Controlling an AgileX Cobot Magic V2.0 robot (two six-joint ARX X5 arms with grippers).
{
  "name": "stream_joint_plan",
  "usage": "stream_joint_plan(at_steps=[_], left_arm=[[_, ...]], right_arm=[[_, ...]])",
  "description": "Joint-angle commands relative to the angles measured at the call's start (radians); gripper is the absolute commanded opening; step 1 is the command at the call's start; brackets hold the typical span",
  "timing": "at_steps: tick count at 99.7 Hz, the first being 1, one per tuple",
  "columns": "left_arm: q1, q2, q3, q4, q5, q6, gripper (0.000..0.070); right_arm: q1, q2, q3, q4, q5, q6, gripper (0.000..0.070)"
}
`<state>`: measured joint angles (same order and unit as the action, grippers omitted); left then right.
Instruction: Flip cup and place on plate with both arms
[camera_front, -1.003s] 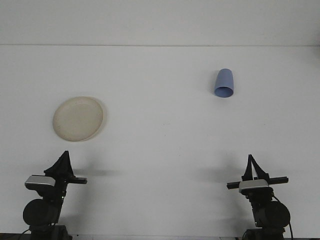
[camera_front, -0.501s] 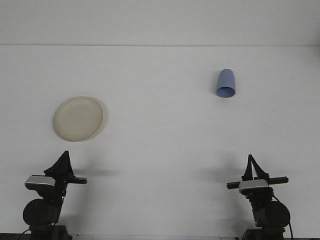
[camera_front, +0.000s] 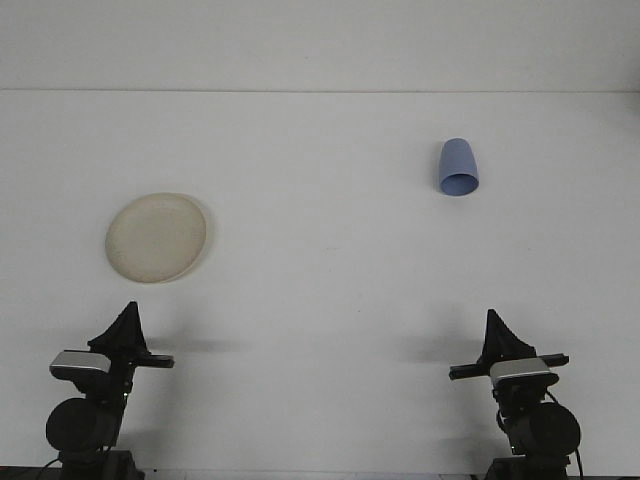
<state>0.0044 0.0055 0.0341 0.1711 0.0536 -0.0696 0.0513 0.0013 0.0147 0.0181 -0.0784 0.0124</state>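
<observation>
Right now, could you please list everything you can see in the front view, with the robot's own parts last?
Cup: one, blue, lying on its side at the far right of the table, mouth towards the camera.
Plate: one, cream, flat on the left of the table, nothing on it.
Table: one, white, filling the view.
Wall: white, behind the table's far edge.
Left end effector: one, black, near left edge, pointing towards the plate, touching nothing.
Right end effector: one, black, near right edge, well short of the cup, touching nothing.
</observation>
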Motion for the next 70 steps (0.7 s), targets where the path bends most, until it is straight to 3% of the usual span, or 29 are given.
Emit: stream_joint_plan(at_steps=[1,25,38,44,52,55,58,70], left_arm=[[0.001,-0.001,-0.020,0.010,-0.004,-0.002,0.0013],[0.001,0.000,-0.020,0.010,-0.004,-0.002,0.0013],[0.001,0.000,-0.020,0.010,-0.004,-0.002,0.0013],[0.001,-0.001,-0.020,0.010,-0.004,-0.002,0.0013],[0.001,0.000,-0.020,0.010,-0.004,-0.002,0.0014],[0.001,0.000,-0.020,0.010,-0.004,-0.002,0.0014],[0.001,0.000,-0.020,0.010,-0.004,-0.002,0.0014],[0.001,0.000,-0.020,0.010,-0.004,-0.002,0.0014]], right_arm=[[0.000,0.000,0.004,0.016,0.003,0.262,0.0001],[0.000,0.108,0.201,-0.024,0.059,0.283,0.0000],[0.000,0.289,0.380,-0.056,0.098,0.195,0.0018],[0.000,0.381,0.455,-0.065,0.098,0.145,0.0167],[0.000,0.498,0.542,-0.079,0.099,0.109,0.0499],[0.000,0.540,0.568,-0.078,0.099,0.095,0.0590],[0.000,0.581,0.589,-0.076,0.099,0.079,0.0631],[-0.004,0.740,0.632,-0.008,0.121,-0.003,0.0630]])
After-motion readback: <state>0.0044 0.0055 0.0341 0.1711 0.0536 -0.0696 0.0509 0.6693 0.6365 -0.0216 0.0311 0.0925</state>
